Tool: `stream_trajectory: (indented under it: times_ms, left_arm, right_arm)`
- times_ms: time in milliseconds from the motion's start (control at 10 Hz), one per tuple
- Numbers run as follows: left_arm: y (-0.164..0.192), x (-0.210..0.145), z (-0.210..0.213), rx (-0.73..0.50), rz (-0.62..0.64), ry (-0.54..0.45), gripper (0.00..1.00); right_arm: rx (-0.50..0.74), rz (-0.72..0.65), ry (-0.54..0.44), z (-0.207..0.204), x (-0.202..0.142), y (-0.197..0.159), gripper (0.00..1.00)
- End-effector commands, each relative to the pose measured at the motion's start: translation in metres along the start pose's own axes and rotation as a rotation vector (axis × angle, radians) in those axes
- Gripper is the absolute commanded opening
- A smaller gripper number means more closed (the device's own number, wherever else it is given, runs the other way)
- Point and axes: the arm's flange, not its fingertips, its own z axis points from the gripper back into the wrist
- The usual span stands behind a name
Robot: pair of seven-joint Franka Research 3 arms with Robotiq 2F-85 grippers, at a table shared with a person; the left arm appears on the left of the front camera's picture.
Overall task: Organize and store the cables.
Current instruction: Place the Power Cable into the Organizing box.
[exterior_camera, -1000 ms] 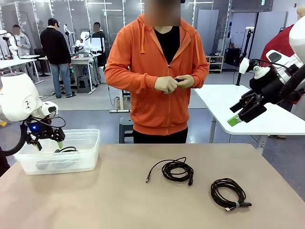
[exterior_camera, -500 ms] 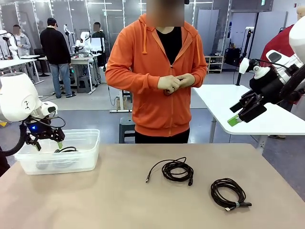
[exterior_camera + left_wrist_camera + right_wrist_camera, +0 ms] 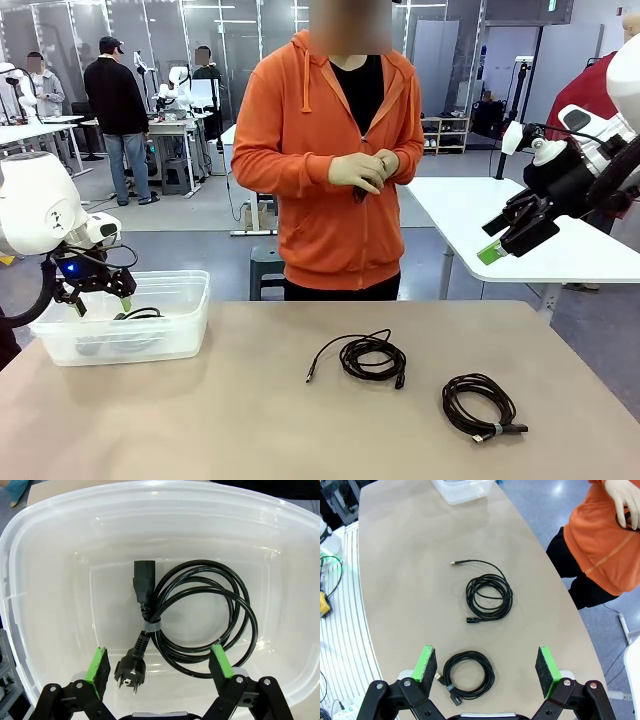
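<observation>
Black cord in a tied coil [image 3: 449, 404] lies closest to you, toward the near right corner of the tabletop [image 3: 200, 420]. Farther in, about mid-tabletop, a second coil [image 3: 397, 365] sits with one loose tail running toward the left edge. By the far left corner stands the clear bin [image 3: 170, 345], with the power cord [image 3: 151, 625] coiled flat on its floor. Your left claw [image 3: 102, 302] hangs over that bin, jaws spread wide with nothing between them. I judge that cord is stored and two coils are left. Your right claw [image 3: 492, 240] is raised beyond the right edge, likewise wide open and empty. At the far edge the person's hands [image 3: 352, 175] work at something small and dark that you cannot make out.

For the next move you probably want the right claw brought down over the tied coil. Close it where several strands bunch together so the loop lifts as one.

Against a second ago, both claws, the bin and all the cables lie exactly as they did. Only the person has leaned slightly and drawn the hands a touch higher.
</observation>
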Motion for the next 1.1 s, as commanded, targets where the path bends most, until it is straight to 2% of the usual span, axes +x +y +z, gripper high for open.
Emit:
stream_trajectory:
  times_ms: [0, 700, 1000]
  left_arm:
    - [0.000, 0.002, 0.000, 0.000, -0.003, -0.002, 1.00]
    - [0.000, 0.000, 0.000, 0.000, 0.000, 0.000, 1.00]
    - [0.010, -0.002, 0.049, -0.149, -0.137, 0.040, 1.00]
  right_arm:
    - [0.001, 0.000, -0.001, 0.000, -0.001, 0.001, 1.00]
    - [0.001, 0.000, -0.001, 0.000, -0.001, 0.001, 1.00]
    - [0.001, 0.000, -0.001, 0.000, -0.001, 0.001, 1.00]
